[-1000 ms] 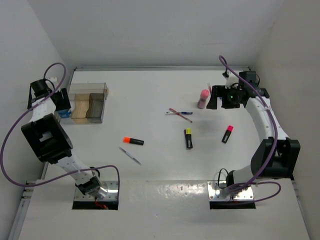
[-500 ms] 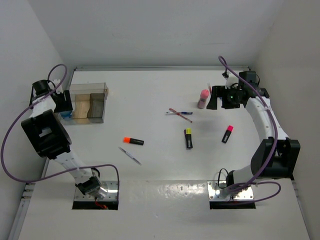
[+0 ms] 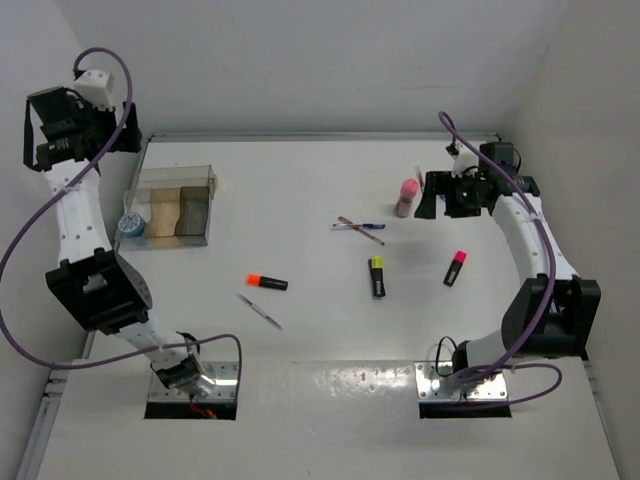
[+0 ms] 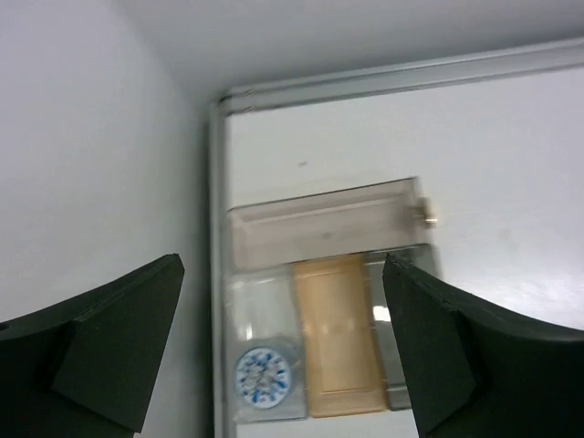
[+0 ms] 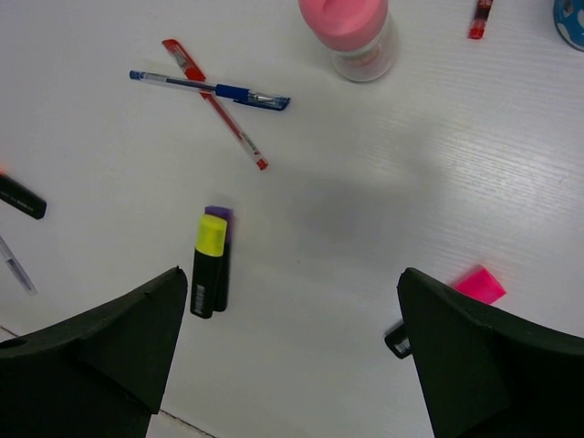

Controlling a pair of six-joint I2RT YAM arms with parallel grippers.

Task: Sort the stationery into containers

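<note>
The organiser box (image 3: 178,205) stands at the far left of the table, with tan and smoky compartments. The blue-speckled jar (image 3: 130,224) sits in its clear left compartment, and also shows in the left wrist view (image 4: 263,376). My left gripper (image 3: 118,135) is open and empty, raised high above the box (image 4: 338,338). My right gripper (image 3: 432,196) is open and empty just right of the pink bottle (image 3: 407,197). On the table lie orange (image 3: 267,282), yellow (image 3: 378,276) and pink (image 3: 455,268) highlighters, crossed red and blue pens (image 3: 360,228) and a silver pen (image 3: 260,311).
A small red item (image 3: 419,172) lies behind the pink bottle. In the right wrist view a blue round thing (image 5: 571,16) shows at the top right edge. White walls close in the table's left, back and right sides.
My left gripper has risen from the box's left compartment to high above it; the jar stays in the compartment. The right arm has not moved.
</note>
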